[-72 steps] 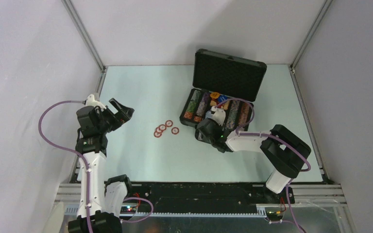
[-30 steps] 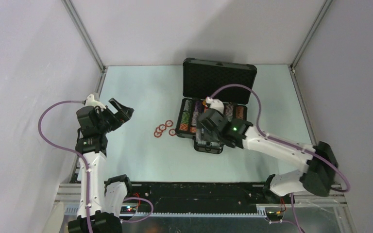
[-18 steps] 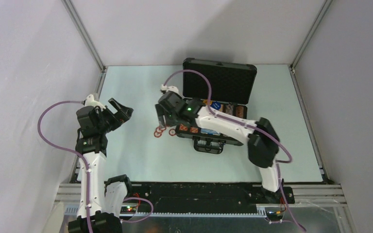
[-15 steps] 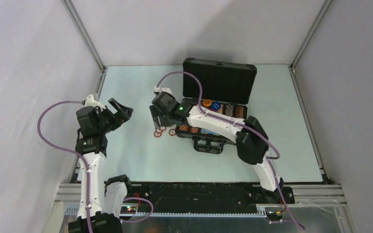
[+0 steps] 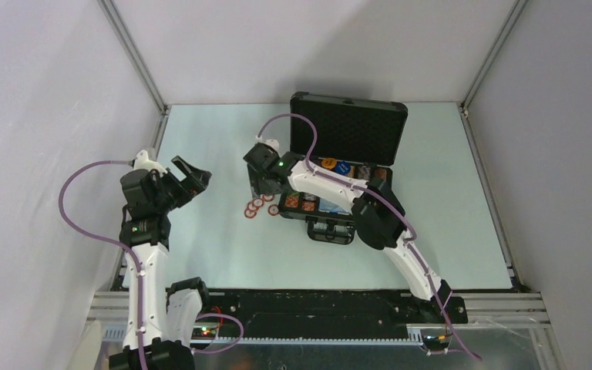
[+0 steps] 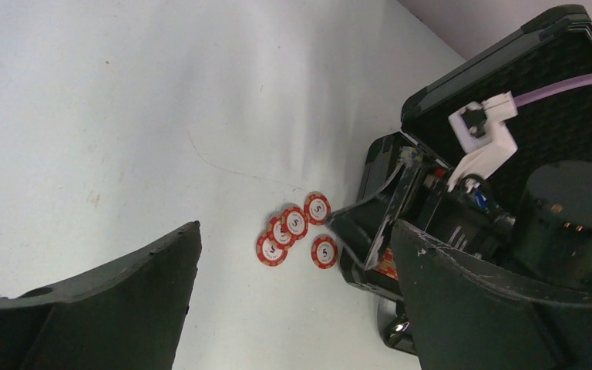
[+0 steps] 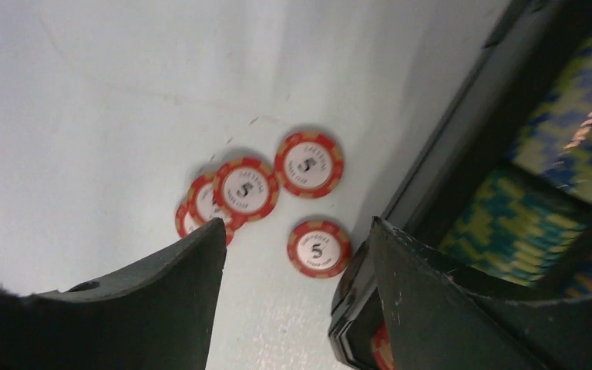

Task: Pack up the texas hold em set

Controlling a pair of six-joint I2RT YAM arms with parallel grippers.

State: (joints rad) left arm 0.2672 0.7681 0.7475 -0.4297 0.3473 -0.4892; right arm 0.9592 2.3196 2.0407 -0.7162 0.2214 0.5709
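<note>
The black case [image 5: 348, 127] of the texas hold em set stands open at mid-table, lid up, with multicoloured chip rows [image 7: 555, 193] inside. Several small red-white chips [image 5: 260, 205] marked 5 lie on the table just left of the case [image 7: 447, 154]. My right gripper [image 5: 260, 187] hovers over them, open, with nothing between its fingers. In the right wrist view one chip [image 7: 318, 248] lies between the fingertips of the right gripper [image 7: 294, 225], the others [image 7: 245, 189] just beyond. My left gripper [image 5: 195, 179] stays raised at the left, open and empty, and looks toward the chips [image 6: 297, 227].
The case's handle [image 5: 330, 231] juts toward the near edge. The right arm's purple cable [image 5: 289, 123] arcs over the case's left side. Metal frame rails [image 5: 135, 58] border the table on the left and right.
The right arm has swung left from over the case to above the loose chips. Earlier the case shifted left and straightened. The left arm has not moved.
</note>
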